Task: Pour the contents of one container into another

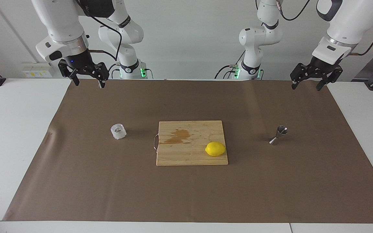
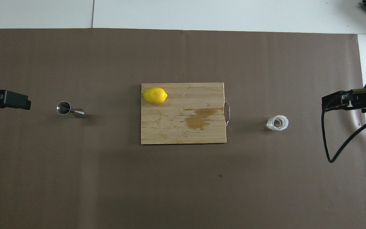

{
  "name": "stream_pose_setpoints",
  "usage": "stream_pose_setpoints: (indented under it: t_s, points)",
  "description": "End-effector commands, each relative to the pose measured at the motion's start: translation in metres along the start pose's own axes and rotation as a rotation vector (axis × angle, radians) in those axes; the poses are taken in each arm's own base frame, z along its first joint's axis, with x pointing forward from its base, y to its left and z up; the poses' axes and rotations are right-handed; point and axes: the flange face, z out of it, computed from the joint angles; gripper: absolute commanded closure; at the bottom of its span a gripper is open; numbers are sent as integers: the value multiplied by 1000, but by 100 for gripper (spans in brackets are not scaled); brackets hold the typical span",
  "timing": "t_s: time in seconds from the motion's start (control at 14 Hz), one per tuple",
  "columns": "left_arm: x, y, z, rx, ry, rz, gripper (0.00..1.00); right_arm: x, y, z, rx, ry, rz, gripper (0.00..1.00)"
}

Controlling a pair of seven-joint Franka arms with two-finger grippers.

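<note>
Glass cup [image 1: 118, 131] and jigger [image 1: 278, 135] upright flanking a cutting board [image 1: 186, 129] with lemon [image 1: 215, 149], left gripper [image 1: 309, 80] and right gripper [image 1: 87, 79] raised, jaws open, holding nothing

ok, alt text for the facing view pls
Two robot arms hang their open claws, left claw and right claw, above the robots' edge of a brown mat, touching nothing. On the mat stand a frosted glass cup toward the right arm's end, a wooden cutting board with a lemon mid-table, and a steel jigger toward the left arm's end.
</note>
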Motion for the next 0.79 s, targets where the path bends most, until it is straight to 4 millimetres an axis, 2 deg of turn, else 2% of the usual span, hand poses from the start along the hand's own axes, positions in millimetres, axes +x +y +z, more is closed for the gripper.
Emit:
stream_pose_setpoints:
  t_s: [0.0,0.14,0.21,0.36,0.57,0.71]
  points:
    - [2,-18,14,0,-7,-38,0,-4,3,0,6,-7,8,0]
    - [-3,-29,31,-3,-33,-141,0,-4,4,0,5,-7,8,0]
    - [-11,-29,47,0,-55,-195,0,-4,3,0,6,-7,8,0]
    - [-27,-27,64,7,-84,-228,0,-4,3,0,6,-7,8,0]
    - [-41,-29,70,8,-113,-254,0,-4,3,0,6,-7,8,0]
    - [-42,-30,75,-51,-126,-506,0,-4,3,0,6,-7,8,0]
